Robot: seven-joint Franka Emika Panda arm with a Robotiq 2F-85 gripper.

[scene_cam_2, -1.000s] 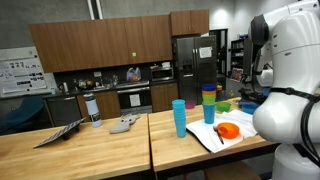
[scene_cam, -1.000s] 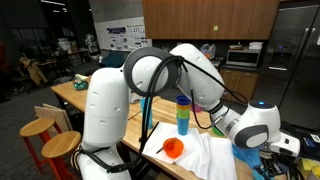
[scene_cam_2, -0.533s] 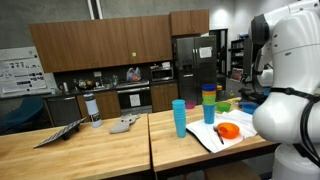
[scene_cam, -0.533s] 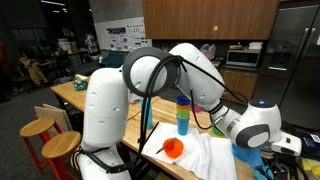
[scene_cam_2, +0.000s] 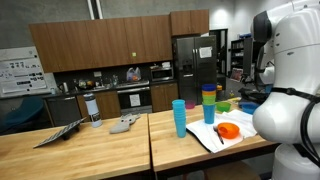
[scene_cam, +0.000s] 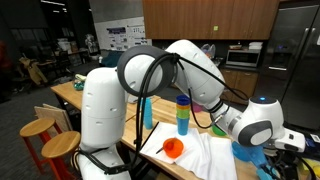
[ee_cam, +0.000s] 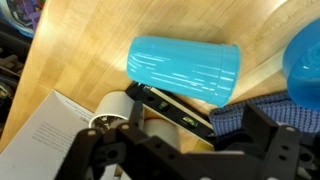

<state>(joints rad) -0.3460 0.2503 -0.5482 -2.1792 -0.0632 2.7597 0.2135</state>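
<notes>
The black gripper (ee_cam: 186, 150) is hanging just over a light blue plastic cup (ee_cam: 185, 70) in the wrist view. Its two fingers (ee_cam: 272, 140) are standing apart, and nothing is sitting between them.

The cup is lying on its side on the light brown wooden table (ee_cam: 90, 50). I cannot see inside it. A flat black bar (ee_cam: 175, 110) is lying right beside the cup, on the gripper's side. A blue checked cloth (ee_cam: 232, 121) is peeking out next to the bar. A round blue thing (ee_cam: 306, 55) is showing at the edge, near the cup's wide end. A white printed page (ee_cam: 48, 128) is lying in the corner. Its words are too small to read.

In an exterior view, a tall stack of coloured plastic cups (scene_cam_2: 208, 104) is standing on the table. Another stack, of light blue cups (scene_cam_2: 179, 118), is standing upright just beside the stack. A small orange bowl (scene_cam_2: 228, 131) is sitting on a white cloth (scene_cam_2: 207, 135) near them. The bowl is looking empty. A white poster (scene_cam_2: 15, 72) is hanging on the far wall, and its writing is too small to read.
</notes>
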